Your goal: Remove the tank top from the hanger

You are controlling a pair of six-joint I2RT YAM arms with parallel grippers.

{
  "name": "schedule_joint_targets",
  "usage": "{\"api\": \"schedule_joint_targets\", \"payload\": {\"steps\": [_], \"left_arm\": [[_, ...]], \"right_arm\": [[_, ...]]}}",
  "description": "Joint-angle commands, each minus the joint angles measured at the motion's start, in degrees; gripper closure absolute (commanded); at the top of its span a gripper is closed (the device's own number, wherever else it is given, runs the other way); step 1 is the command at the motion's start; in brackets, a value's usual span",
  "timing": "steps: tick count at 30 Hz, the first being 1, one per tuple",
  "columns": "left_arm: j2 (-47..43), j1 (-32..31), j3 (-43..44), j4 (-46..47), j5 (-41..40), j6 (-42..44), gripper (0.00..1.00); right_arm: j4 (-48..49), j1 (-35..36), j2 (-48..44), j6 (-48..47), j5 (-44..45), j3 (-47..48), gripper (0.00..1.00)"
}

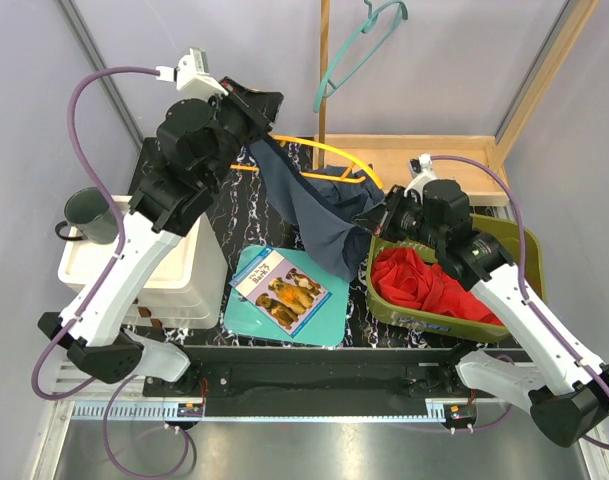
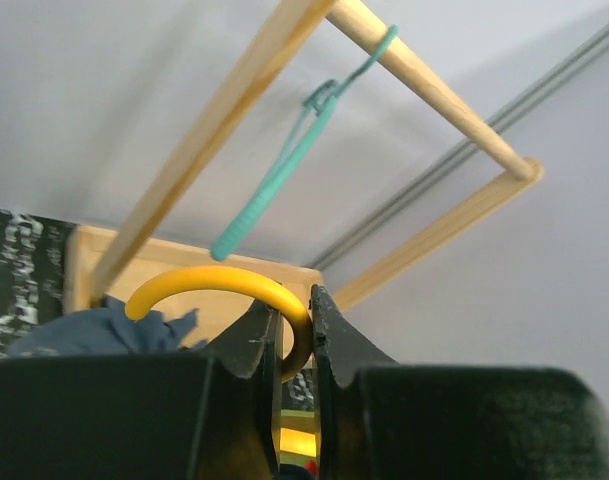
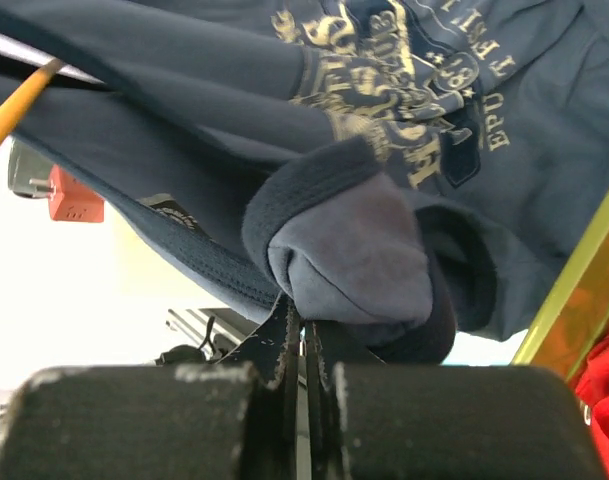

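Left wrist view: left gripper (image 2: 295, 335) jaws clamped on the smooth, curved yellow hanger (image 2: 209, 278); right wrist view: right gripper (image 3: 300, 335) jaws pinched together on the soft navy tank top (image 3: 349, 250).

right gripper (image 3: 302, 328): jaws pressed together on a fold of the tank top (image 3: 234, 90), lower centre | yellow hanger (image 3: 14, 115): upper left | red cloth (image 3: 606, 375): lower right

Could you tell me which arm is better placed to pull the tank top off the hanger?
Right: the right gripper pinches the navy tank top; the left gripper only steadies the yellow hanger.
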Motion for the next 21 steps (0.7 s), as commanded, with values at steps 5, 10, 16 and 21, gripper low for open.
{"api": "schedule_joint_targets", "payload": {"steps": [5, 10, 16, 21], "left_arm": [[0.2, 2.0, 0.1, 13.4, 22.0, -16.2, 1.00], [-4.7, 3.6, -10.4, 21.7, 26.7, -29.1, 1.00], [-9.5, 6.6, -24.2, 41.6, 28.4, -42.9, 1.00], [-8.6, 7.3, -32.1, 58.4, 29.9, -53.1, 1.00]], "right_arm": [[8.7, -0.1, 6.1, -1.4, -3.7, 5.6, 1.00], [11.5, -0.4, 13.2, -2.2, -5.4, 11.0, 1.00], [13.0, -0.4, 19.4, -1.6, -9.9, 16.2, 1.00], [13.1, -0.4, 18.2, -2.2, -10.1, 13.7, 1.00]]}}
